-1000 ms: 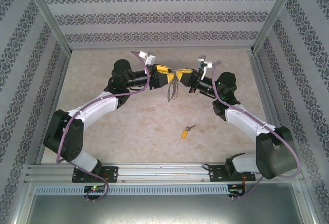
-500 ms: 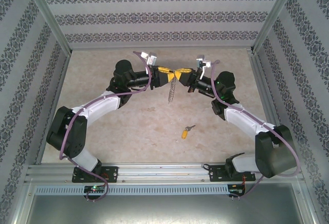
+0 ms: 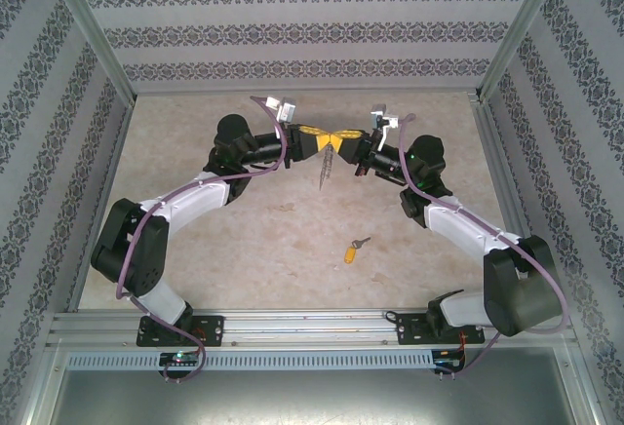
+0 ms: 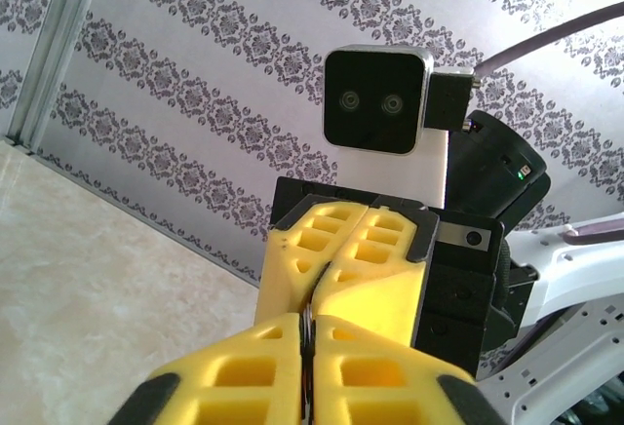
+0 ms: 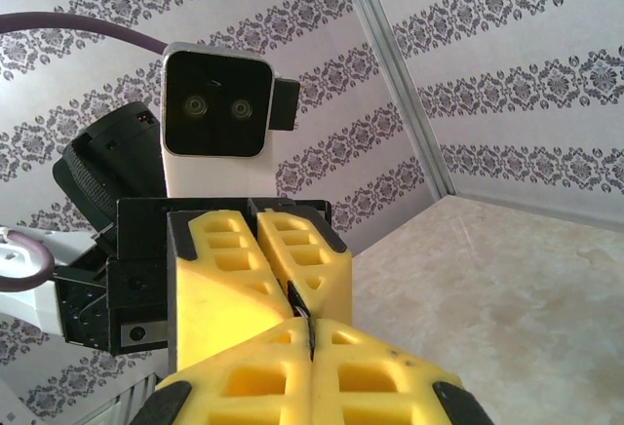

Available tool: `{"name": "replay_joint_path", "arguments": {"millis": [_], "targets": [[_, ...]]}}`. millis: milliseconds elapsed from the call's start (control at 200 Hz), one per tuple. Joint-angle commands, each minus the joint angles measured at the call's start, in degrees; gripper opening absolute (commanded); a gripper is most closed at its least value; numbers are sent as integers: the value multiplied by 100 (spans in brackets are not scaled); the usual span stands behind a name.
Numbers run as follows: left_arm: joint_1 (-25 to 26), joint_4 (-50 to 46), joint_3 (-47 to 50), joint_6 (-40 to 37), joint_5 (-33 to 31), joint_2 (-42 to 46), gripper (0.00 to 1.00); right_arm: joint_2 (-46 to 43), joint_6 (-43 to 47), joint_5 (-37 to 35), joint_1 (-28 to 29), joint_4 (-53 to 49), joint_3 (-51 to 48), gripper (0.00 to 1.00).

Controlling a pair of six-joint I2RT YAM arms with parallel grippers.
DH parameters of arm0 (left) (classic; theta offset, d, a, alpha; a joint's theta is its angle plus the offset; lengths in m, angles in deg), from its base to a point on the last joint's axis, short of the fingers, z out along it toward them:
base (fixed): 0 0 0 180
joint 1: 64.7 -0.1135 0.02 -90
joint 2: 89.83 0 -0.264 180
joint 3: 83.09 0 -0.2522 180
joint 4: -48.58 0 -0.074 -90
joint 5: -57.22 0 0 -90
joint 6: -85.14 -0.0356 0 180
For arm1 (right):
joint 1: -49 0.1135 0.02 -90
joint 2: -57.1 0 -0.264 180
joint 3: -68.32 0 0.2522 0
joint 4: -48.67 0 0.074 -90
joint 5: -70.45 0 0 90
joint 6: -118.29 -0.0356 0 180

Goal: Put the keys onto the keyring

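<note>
The keyring [image 3: 325,168], a dark loop with a fringe of silvery chain links, hangs above the middle of the table between both grippers. My left gripper [image 3: 322,142] and my right gripper [image 3: 346,139] meet tip to tip, each shut on the ring's top edge. The left wrist view has my left gripper [image 4: 310,320] pinching a thin dark sliver of the keyring [image 4: 308,357]. The right wrist view has my right gripper [image 5: 310,326] clamped on the same keyring [image 5: 295,294]. The key [image 3: 356,249], yellow-orange head and short silver blade, lies loose on the table nearer the front.
Patterned walls and metal posts [image 3: 93,35] enclose the beige table [image 3: 195,123] on three sides. An aluminium rail [image 3: 312,323] runs along the near edge by the arm bases. Each wrist view faces the other arm's white camera housing [image 4: 375,98].
My left gripper has shut on the ring. The keyring now hangs straighter and edge-on. The right gripper stayed shut and the key has not moved.
</note>
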Motion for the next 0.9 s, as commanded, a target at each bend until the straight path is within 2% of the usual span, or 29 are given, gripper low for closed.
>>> {"name": "replay_joint_path", "arguments": {"millis": [0, 35, 75, 105, 230, 410, 655, 894], "targets": [[-23, 530, 48, 44, 223, -7, 0, 63, 67, 48, 21, 231, 200, 0], [-22, 506, 70, 9, 231, 4, 0, 43, 49, 15, -24, 217, 185, 0], [-24, 460, 78, -55, 231, 30, 0, 2, 23, -57, -106, 213, 133, 18], [-24, 397, 71, -131, 239, 50, 0, -55, -5, -102, -178, 213, 85, 26], [-20, 74, 92, -591, 328, 186, 0, -359, -52, -185, -515, 101, -119, 36], [-21, -935, -68, -1665, 459, 416, 0, -695, 214, -49, -668, -492, -240, 41], [-25, -2213, -366, -3009, 599, 549, 0, -678, 572, 962, -607, -1077, -189, 55], [-20, -2780, -656, -3411, 815, 459, 0, -510, 1114, 1461, -401, -1794, 39, 52]]}}
